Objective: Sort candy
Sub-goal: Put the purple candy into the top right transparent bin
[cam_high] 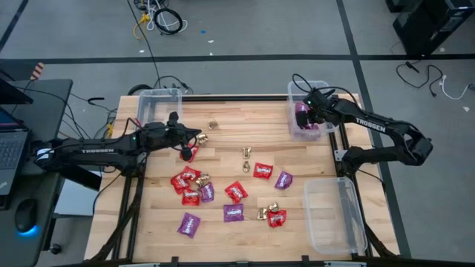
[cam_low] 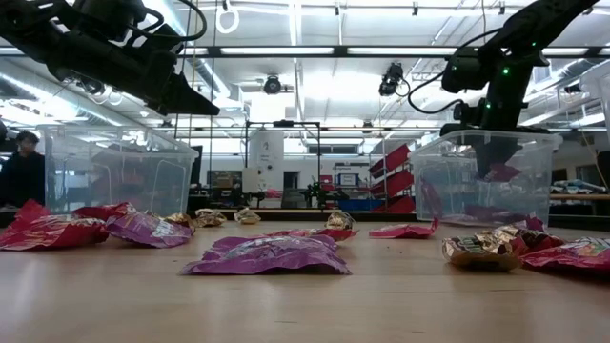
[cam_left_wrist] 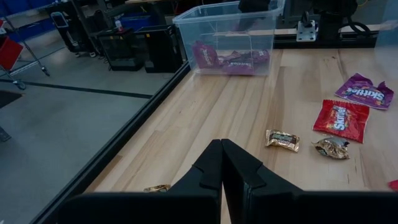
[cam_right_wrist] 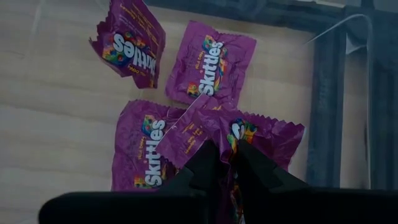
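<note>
On my overhead feed the right gripper (cam_high: 303, 113) sits inside the clear bin (cam_high: 325, 90) at the upper right of the table, and its wrist camera shows me the fingers pinched on the edge of a purple packet (cam_right_wrist: 249, 134), with three more purple packets (cam_right_wrist: 211, 62) lying flat on the bin floor beneath it. The left gripper (cam_high: 199, 138) reaches toward the upper middle of the table, just right of a second clear bin (cam_high: 141, 104) at the upper left; from its wrist camera I see the two fingers (cam_left_wrist: 211, 171) pressed together with nothing between them, hanging over bare wood. A third bin (cam_high: 315, 222) stands at the lower right of the overhead frame, apart from both arms. The rest of the candy is scattered across the centre and lower centre of the table: a cluster of red packets (cam_high: 184, 182) left of centre, another red packet (cam_high: 263, 170) and a purple one (cam_high: 283, 179) to the right of centre, further purple packets (cam_high: 190, 224) toward the lower edge, and small gold foil pieces (cam_high: 246, 153) dotted between them, one gold piece (cam_high: 213, 124) lying alone near the left gripper. In the table-level view, purple and red packets fill the foreground.
</note>
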{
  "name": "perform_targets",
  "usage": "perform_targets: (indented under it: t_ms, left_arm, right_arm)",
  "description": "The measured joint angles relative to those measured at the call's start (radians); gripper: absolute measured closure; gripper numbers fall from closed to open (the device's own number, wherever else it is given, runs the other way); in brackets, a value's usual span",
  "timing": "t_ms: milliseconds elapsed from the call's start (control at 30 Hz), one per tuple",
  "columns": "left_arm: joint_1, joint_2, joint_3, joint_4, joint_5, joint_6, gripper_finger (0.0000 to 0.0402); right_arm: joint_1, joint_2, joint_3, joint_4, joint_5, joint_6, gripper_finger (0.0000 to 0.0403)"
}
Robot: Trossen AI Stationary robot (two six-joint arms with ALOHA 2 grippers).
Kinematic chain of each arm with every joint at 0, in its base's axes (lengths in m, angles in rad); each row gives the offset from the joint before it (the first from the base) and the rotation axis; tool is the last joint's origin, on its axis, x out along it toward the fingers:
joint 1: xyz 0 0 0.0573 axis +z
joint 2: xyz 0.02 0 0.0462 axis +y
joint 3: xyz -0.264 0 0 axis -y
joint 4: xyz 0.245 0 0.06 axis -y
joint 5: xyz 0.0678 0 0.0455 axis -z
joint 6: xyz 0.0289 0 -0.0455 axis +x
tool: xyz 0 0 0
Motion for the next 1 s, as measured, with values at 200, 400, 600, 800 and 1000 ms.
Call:
perform_targets:
  t_ms: [200, 400, 600, 800, 1000]
  left_arm:
    - [0.000, 0.000, 0.000, 0.000, 0.000, 0.000, 0.0393]
    - [0.000, 0.000, 0.000, 0.000, 0.000, 0.000, 0.0393]
    - [0.000, 0.000, 0.000, 0.000, 0.000, 0.000, 0.0393]
    - [0.000, 0.000, 0.000, 0.000, 0.000, 0.000, 0.0393]
    - [0.000, 0.000, 0.000, 0.000, 0.000, 0.000, 0.0393]
  right_arm:
    - [0.000, 0.000, 0.000, 0.001, 0.000, 0.000, 0.0355]
    - [0.000, 0.000, 0.000, 0.002, 0.000, 0.000, 0.0355]
    - [0.000, 0.000, -0.001, 0.003, 0.006, 0.001, 0.0354]
    - [0.000, 0.000, -0.001, 0.004, 0.007, 0.001, 0.0354]
    - [0.000, 0.001, -0.002, 0.008, 0.022, 0.004, 0.0342]
